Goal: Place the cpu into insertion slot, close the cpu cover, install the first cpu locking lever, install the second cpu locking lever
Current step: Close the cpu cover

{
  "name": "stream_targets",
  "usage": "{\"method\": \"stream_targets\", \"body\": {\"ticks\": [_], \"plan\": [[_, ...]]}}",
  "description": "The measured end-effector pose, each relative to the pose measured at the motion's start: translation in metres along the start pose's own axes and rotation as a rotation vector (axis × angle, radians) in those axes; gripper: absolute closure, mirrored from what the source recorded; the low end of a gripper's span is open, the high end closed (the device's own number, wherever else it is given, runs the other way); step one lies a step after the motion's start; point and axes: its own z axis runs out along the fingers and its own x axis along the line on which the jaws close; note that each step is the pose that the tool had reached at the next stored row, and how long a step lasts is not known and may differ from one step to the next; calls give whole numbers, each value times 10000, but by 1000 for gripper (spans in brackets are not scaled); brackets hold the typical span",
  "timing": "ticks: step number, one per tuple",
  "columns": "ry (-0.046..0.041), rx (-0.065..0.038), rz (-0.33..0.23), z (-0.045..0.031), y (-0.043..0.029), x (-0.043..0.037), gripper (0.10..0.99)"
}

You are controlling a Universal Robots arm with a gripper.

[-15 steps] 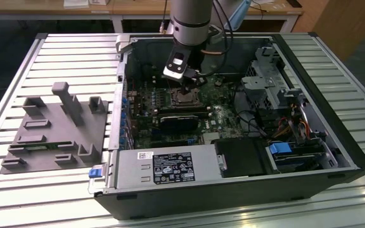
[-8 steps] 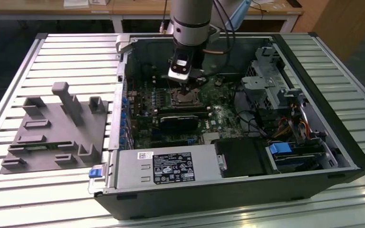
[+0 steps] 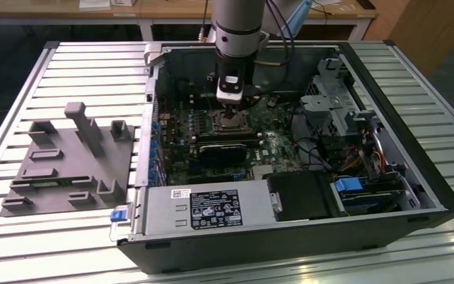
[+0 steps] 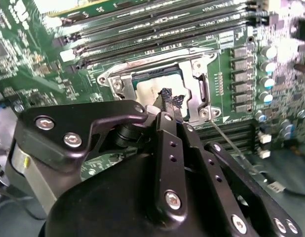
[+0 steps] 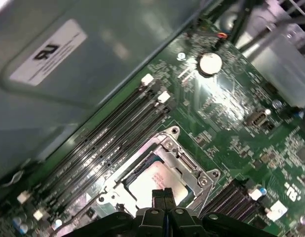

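Cpu (image 5: 153, 180), flat in the window of the cpu cover (image 5: 191, 170), looks light, stiff, fragile, best held by its edges; pincer (image 5: 164, 193) pressed together just above it.

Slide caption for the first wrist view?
Shut gripper over the cpu, seated on the motherboard with the cpu cover framing it, memory slots alongside.

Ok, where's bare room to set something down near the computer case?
The slatted table is bare on the exterior view's right of the computer case and around the grey fixture. Around the gripper and cpu it is crowded.
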Motion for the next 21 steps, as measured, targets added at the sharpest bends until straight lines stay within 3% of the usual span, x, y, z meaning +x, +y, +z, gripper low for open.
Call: {"method": "stream_targets", "body": {"ticks": [21], "plan": [[55,8,-3814,14,0,0,980]]}}
